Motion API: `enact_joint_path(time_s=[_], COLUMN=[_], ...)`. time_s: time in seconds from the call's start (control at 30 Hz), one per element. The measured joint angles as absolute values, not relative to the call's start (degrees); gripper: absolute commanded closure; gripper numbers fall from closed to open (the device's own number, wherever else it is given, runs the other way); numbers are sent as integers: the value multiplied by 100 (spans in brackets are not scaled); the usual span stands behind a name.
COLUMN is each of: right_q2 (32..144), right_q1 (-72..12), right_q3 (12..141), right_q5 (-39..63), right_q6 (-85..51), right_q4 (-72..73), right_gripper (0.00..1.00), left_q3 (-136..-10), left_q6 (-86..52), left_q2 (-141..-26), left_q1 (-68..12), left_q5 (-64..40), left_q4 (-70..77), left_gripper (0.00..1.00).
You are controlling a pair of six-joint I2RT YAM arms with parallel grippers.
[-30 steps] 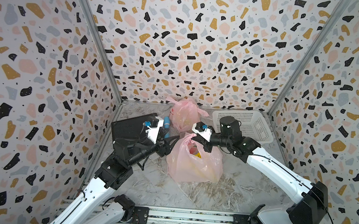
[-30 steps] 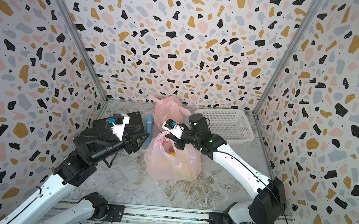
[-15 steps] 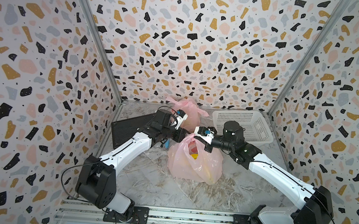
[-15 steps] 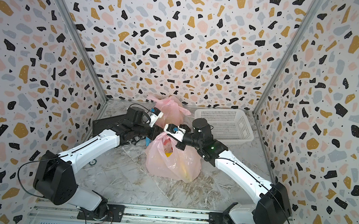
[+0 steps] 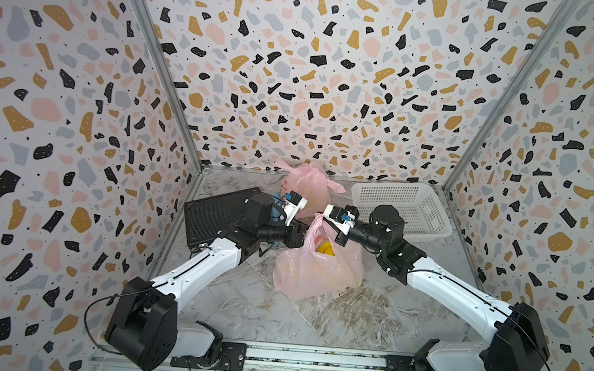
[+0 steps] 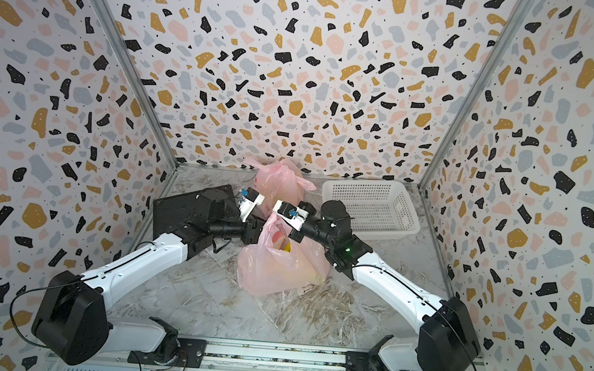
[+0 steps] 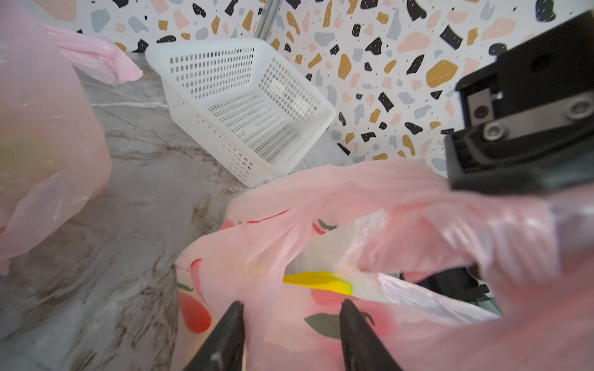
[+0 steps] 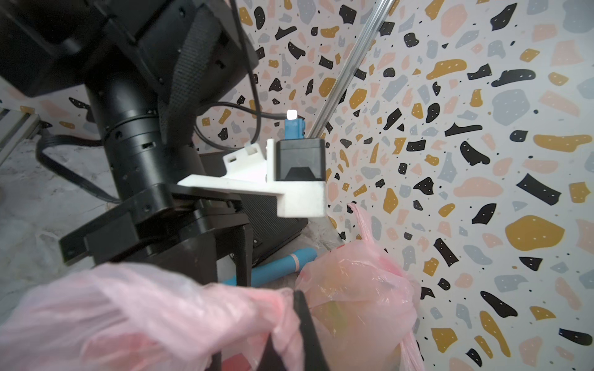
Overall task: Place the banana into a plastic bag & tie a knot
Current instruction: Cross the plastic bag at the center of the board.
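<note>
One pink translucent plastic bag [image 5: 317, 272] holding a yellow banana [image 5: 325, 248]; right tool [image 5: 338, 237] clamped on it, left tool [image 7: 291, 303] with jaws apart.

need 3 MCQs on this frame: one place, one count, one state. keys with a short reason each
1. Where is the banana?
A: in the basket
B: lying loose
C: in the front bag

2. How many pink bags are in view?
A: two
B: one
C: three

3. The right gripper is:
A: wide open
B: shut on the front bag's handle
C: shut on nothing

Key:
1 C: yellow shows through the front bag's open mouth, and the basket is empty.
2 A: there is the front bag plus a back bag by the wall.
3 B: pink film is pinched in its shut jaws.
</note>
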State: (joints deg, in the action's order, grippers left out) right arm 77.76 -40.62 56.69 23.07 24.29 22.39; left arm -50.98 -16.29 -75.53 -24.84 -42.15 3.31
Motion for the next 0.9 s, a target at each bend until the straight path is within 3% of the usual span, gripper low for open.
enact_joint_path(time_s=[0.43, 0.9], right_q2=[8226, 8455], right_q1=[-4075, -4088], right_q3=[4893, 4678], right_q5=[2943, 3142], right_q6=[-64, -1076], right_q4=[4707, 5894], right_gripper=[100, 100], left_q3=[-3898, -3629], left_q6=[-2281, -2351], left_q2=[-6978, -4727], left_q1=[-2497, -2519], left_q5=[-3618, -2130], left_q4=[1599, 351], left_gripper=[45, 19])
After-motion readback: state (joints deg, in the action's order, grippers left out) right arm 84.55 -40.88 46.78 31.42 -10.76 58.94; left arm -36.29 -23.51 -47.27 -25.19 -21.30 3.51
